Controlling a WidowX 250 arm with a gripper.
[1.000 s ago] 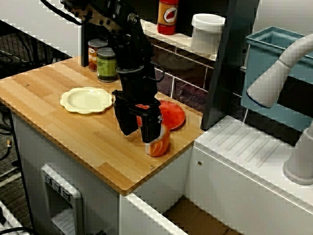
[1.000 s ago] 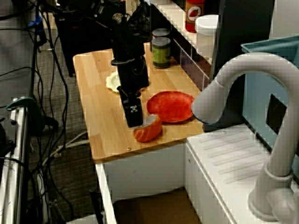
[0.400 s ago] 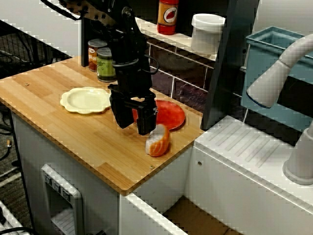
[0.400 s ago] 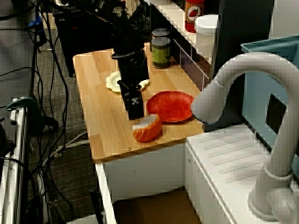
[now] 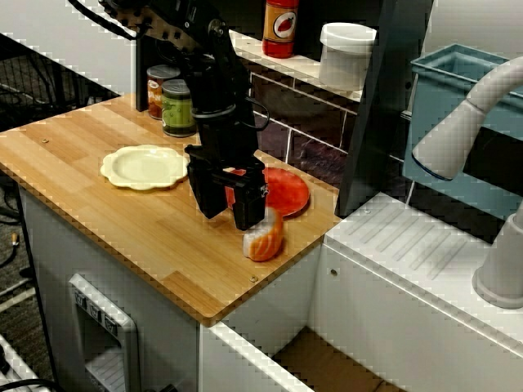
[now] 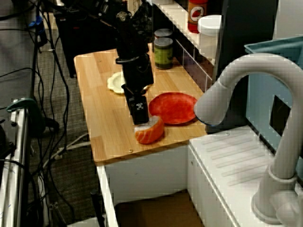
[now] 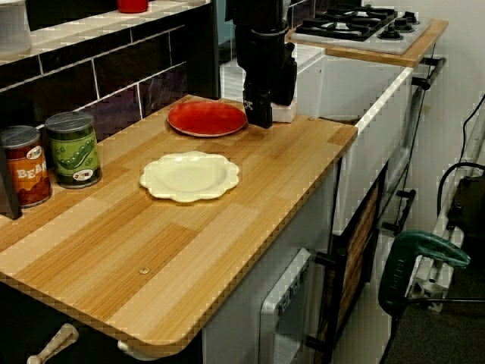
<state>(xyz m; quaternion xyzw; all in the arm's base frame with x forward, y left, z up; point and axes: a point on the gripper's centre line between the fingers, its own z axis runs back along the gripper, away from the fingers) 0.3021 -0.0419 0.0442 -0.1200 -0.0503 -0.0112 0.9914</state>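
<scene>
In the view from the front corner, the gripper [image 5: 230,216] hangs low over the wooden counter [image 5: 106,220] with its two black fingers [image 5: 248,208] spread wide and nothing between them. A piece of salmon sushi [image 5: 264,238] lies on the counter near the end edge, just under and slightly outside the tip of the finger nearer that edge. It is not in the gap, which sits to the side of it, towards the cream plate [image 5: 145,166]. The red plate [image 5: 288,189] is just behind the sushi, and two cans [image 5: 178,108] stand by the back wall.

In the view past the tap, one finger [image 6: 138,108] shows head-on and hides the other. Its tip sits at the top of the sushi [image 6: 149,132], very close or touching; I cannot tell which. The sushi's long axis runs roughly along the counter's end edge, orange side towards that edge and white rice at the upper end. It sits just off the rim of the red plate [image 6: 174,108].

In the view along the counter, the gripper [image 7: 260,121] is down close to the wood beside the red plate [image 7: 206,118]. It covers the sushi almost wholly. A pale block shows at its far side, which may be the rice.
</scene>
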